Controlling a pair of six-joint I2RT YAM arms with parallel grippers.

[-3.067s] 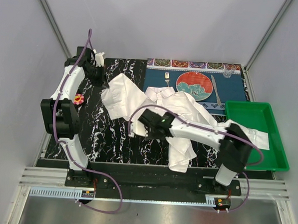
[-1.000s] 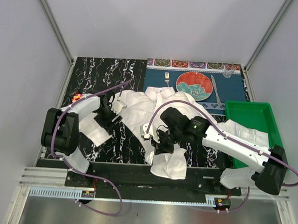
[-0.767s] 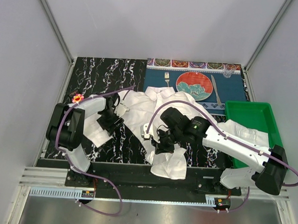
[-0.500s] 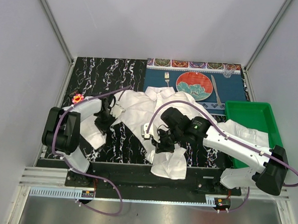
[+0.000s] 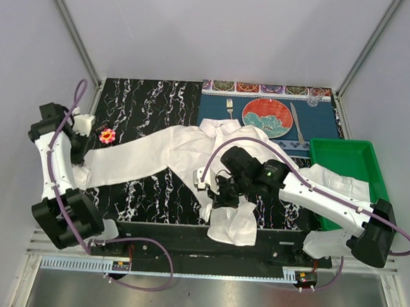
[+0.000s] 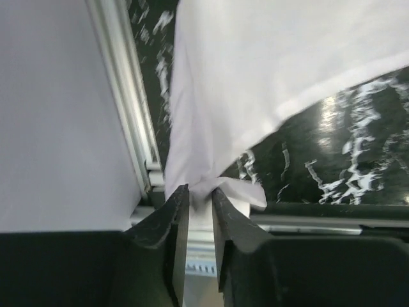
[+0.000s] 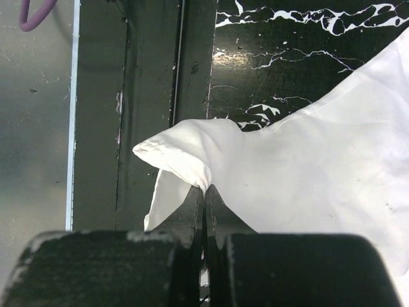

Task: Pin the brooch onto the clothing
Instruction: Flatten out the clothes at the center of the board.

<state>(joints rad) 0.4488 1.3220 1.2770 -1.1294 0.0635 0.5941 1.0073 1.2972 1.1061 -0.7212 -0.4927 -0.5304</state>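
The clothing (image 5: 192,142) is a white shirt spread over the black marble table, one sleeve drawn out straight to the left. My left gripper (image 5: 78,163) is starting to open on that sleeve's end by the table's left edge. In the left wrist view a bunch of the clothing (image 6: 268,64) is pinched between the tips of the left gripper (image 6: 199,195). The brooch (image 5: 107,135), a small pink flower with a yellow centre, lies on the table just above the sleeve, beside my left wrist. My right gripper (image 5: 213,195) is shut on a fold of the clothing (image 7: 319,166) near the front edge, as the right gripper (image 7: 204,189) shows.
A blue placemat (image 5: 330,126) at the back right carries a red-and-teal plate (image 5: 267,115), a fork (image 5: 229,108) and a knife (image 5: 297,124). A green tray (image 5: 349,160) sits at the right with part of the shirt over it. A metal rail (image 6: 124,96) runs along the table's left edge.
My left gripper closed on the sleeve end, and the arm swung out to the left, pulling the sleeve straight. The right arm kept its grip but moved.
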